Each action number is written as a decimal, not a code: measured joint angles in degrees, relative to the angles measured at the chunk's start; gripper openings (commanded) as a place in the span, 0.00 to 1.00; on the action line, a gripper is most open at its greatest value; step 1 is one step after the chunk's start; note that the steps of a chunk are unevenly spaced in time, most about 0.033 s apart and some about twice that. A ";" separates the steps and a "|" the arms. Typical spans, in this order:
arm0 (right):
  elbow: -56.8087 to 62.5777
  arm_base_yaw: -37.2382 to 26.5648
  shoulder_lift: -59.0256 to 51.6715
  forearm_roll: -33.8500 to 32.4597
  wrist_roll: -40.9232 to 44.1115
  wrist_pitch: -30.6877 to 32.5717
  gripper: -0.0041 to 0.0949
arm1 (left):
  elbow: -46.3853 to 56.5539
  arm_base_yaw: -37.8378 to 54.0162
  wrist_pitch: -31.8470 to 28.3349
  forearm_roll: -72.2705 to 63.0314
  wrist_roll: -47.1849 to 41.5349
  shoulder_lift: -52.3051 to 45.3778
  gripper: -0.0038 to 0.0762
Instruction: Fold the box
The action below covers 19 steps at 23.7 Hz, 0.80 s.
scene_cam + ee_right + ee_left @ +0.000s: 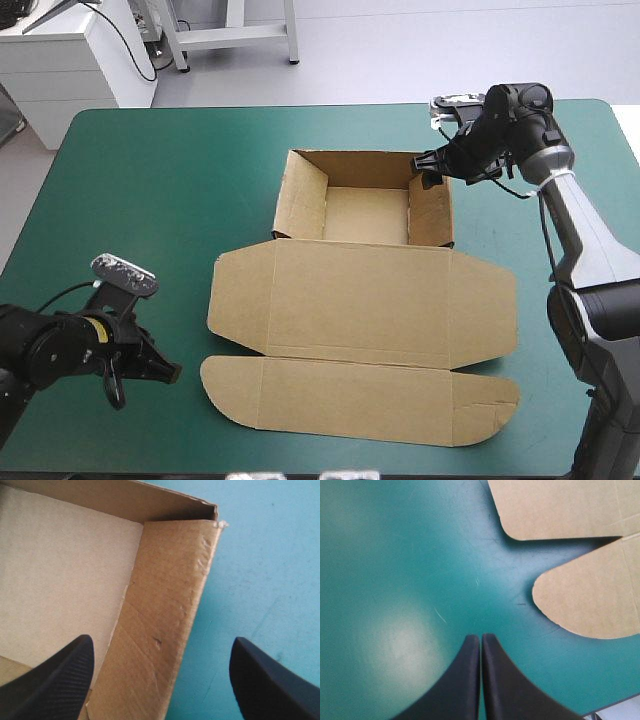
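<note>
Bright, even light from above, I think, pale glare on the cover (395,555) beside my left gripper (480,637), soft shadow inside the box (366,215)

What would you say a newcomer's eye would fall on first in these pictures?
The brown box in the middle of the teal-green table: a tray with raised walls at the far side, its lid flat toward the near edge. The right pincer stands open astride the tray's right wall; the left pincer is shut, beside the lid's rounded flaps.
</note>
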 measured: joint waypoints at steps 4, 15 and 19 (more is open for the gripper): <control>0.00 0.00 2.88 0.00 1.40 -0.12 0.74 | 3.82 0.00 -0.31 0.00 -2.12 -4.12 0.04; 0.00 0.00 8.08 2.19 2.54 -0.36 0.56 | 4.45 0.00 -2.47 0.07 -2.54 -5.23 0.04; 0.00 0.00 8.42 2.19 2.54 -0.41 0.33 | 4.45 0.00 -3.10 0.12 -2.54 -5.23 0.04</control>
